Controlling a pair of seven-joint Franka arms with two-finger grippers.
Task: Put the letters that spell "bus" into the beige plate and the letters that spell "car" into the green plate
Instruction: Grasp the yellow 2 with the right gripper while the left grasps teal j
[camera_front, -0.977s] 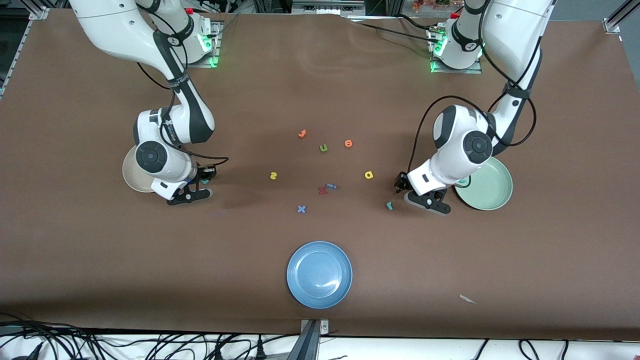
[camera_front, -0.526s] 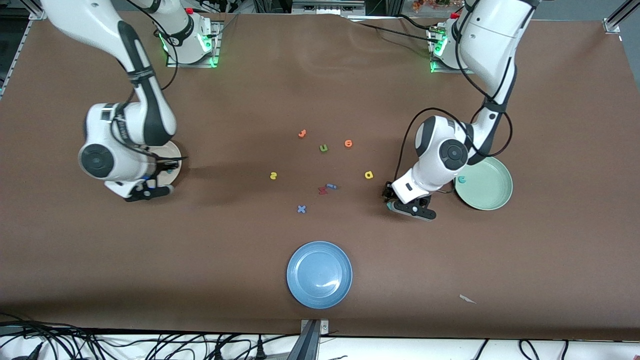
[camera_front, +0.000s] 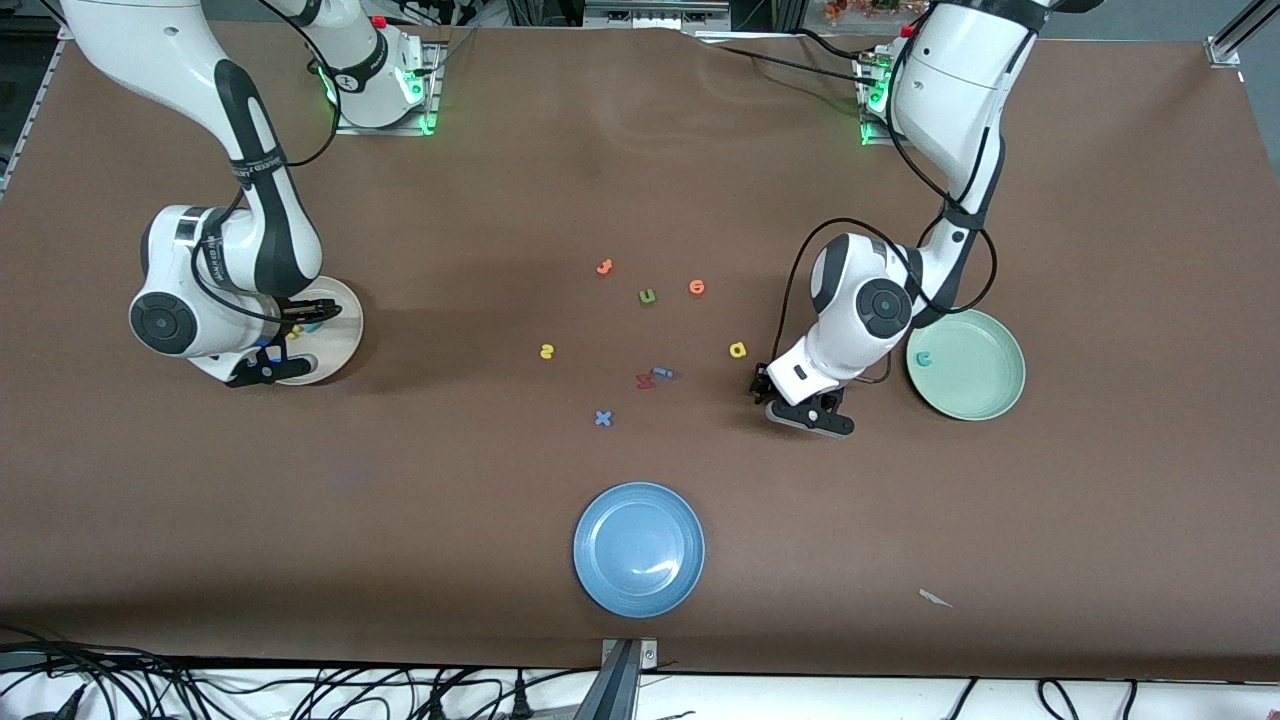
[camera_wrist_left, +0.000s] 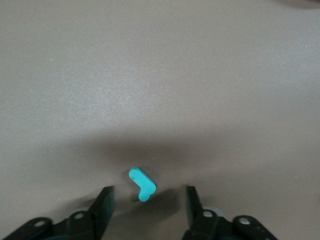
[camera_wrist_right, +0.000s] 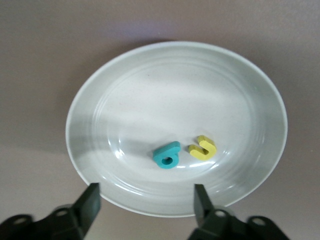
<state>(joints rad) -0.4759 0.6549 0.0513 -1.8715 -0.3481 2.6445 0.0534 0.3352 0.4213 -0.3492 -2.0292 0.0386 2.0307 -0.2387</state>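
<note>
Fingers of the right gripper (camera_wrist_right: 144, 202) are now parted over the beige plate (camera_wrist_right: 100, 100); teal "b" (camera_wrist_right: 166, 155) has been dropped beside yellow "u" (camera_wrist_right: 202, 147). Left gripper (camera_wrist_left: 148, 202), fingers apart, is being lowered around teal "r" (camera_wrist_left: 142, 183) on the bench (camera_front: 900, 520), not yet clamped.

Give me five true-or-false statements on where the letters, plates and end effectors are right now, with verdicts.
1. The beige plate holds a teal b and a yellow u. True.
2. The right end effector grips the teal b. False: its fingers stand open over the beige plate, and the b lies on it.
3. The teal r lies on the table between the left end effector's open fingers. True.
4. The green plate holds nothing. False: a teal c lies in it.
5. The yellow a lies on the blue plate. False: it lies on the table.
</note>
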